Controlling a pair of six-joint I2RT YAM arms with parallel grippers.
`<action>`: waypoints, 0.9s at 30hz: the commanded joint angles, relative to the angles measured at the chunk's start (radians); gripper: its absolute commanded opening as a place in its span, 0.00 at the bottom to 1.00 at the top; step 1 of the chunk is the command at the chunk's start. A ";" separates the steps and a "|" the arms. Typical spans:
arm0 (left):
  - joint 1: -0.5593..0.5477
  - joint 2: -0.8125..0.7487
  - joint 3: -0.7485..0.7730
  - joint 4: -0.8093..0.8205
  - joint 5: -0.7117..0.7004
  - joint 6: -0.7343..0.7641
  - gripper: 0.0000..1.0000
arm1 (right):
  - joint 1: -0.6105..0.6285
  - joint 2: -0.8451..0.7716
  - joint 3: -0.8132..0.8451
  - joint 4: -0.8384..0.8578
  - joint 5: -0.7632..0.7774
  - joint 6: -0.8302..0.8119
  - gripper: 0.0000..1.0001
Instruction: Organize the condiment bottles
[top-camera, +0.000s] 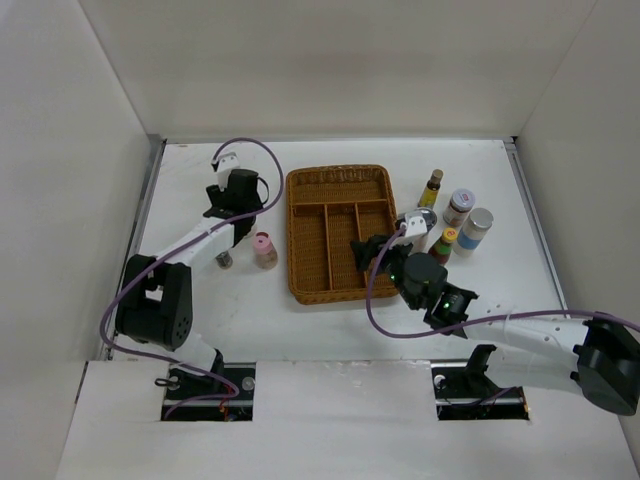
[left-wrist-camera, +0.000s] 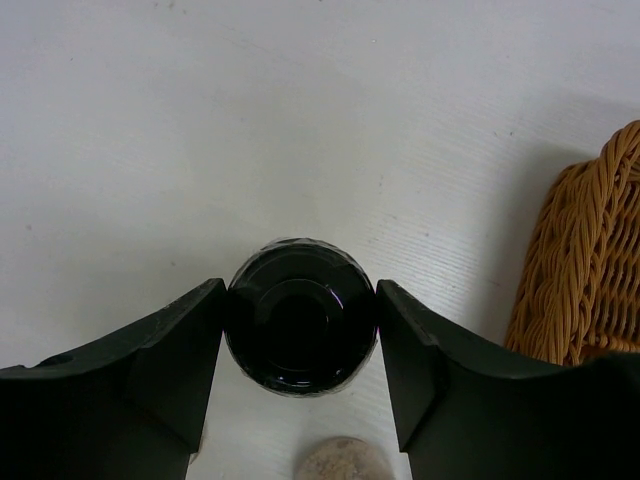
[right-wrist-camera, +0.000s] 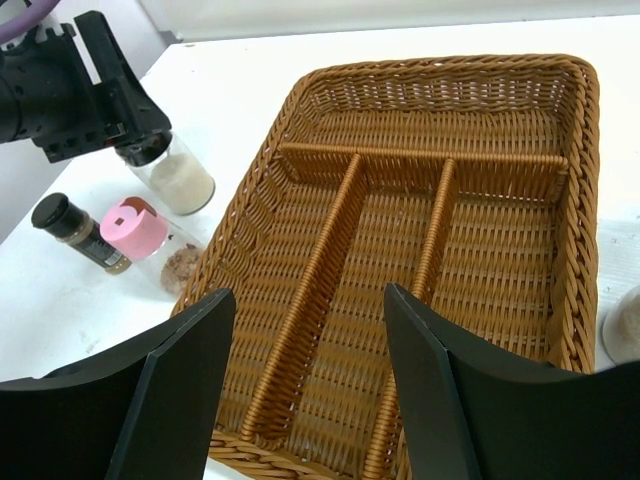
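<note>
On a white worktop (top-camera: 300, 335), the brown wicker divided tray (top-camera: 293, 240) lies empty as the left hand (left-wrist-camera: 300, 290) grips a black-capped clear glass jar (right-wrist-camera: 185, 180), right hand (right-wrist-camera: 308, 295) open.

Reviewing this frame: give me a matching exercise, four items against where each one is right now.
Items:
1. black-capped jar
2. pink-capped bottle
3. wicker tray
4. blue-labelled jar

Places:
A. standing right of the tray
B. below the open right gripper
C. clamped in the left gripper
D. free on the table, left of the tray

Pairs: 1-C, 2-D, 3-B, 4-A.
</note>
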 joint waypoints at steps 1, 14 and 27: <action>0.000 -0.106 0.055 0.040 -0.012 -0.003 0.40 | -0.012 -0.004 0.023 0.048 -0.010 0.019 0.68; -0.136 0.004 0.340 0.129 0.008 0.046 0.39 | -0.029 -0.023 0.010 0.051 -0.010 0.037 0.68; -0.241 0.319 0.553 0.152 0.062 0.035 0.39 | -0.033 -0.040 0.007 0.046 -0.016 0.039 0.69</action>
